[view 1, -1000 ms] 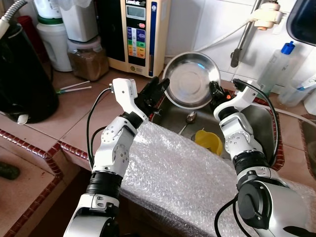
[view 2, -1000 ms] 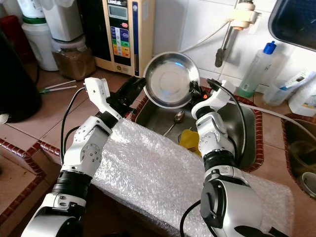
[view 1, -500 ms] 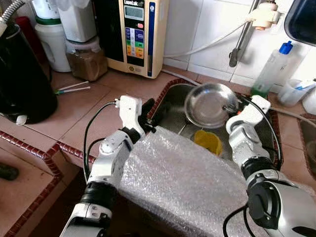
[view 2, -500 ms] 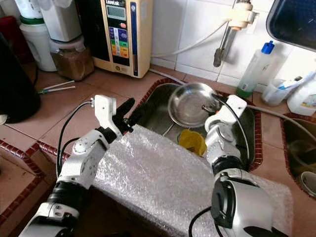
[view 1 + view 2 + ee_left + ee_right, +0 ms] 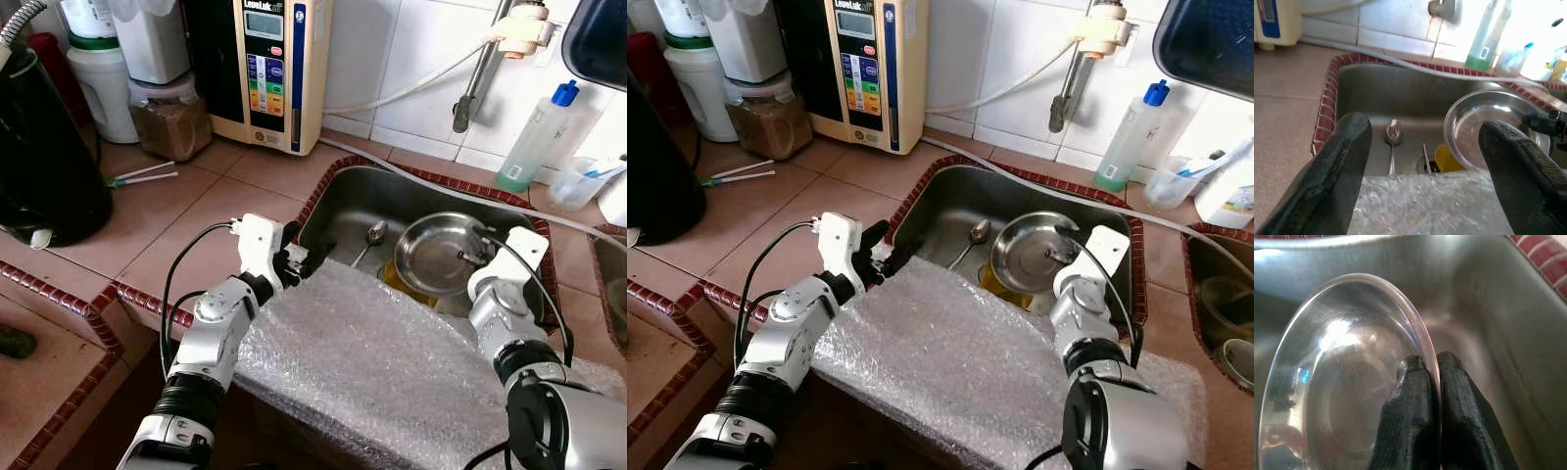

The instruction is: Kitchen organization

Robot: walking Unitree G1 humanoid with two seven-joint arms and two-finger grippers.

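While our right gripper (image 5: 1431, 363) pinches the rim of the steel bowl (image 5: 443, 256), the bowl sits low in the sink (image 5: 345, 201), dish side up, right over the yellow cup (image 5: 1445, 160). So we'd call this partway: the bowl is down in the basin but not let go, and we can't tell if it's resting on anything yet. Still to sort, by our guess: the spoon (image 5: 375, 235) on the sink floor, the cup, and whatever else the tidy-up covers. Our left gripper (image 5: 306, 260) is spread wide and holding nothing, parked at the near left corner of the sink just above the bubble wrap (image 5: 382, 362) draped over the front edge.

View differences: the right wrist view shows the pinch up close, one finger inside the rim, one outside. The left wrist view catches the cup tucked under the bowl's edge, plus the spoon by the drain. The head views add the counter, with the water ionizer (image 5: 263, 64) and soap bottle (image 5: 537, 142) at the back.
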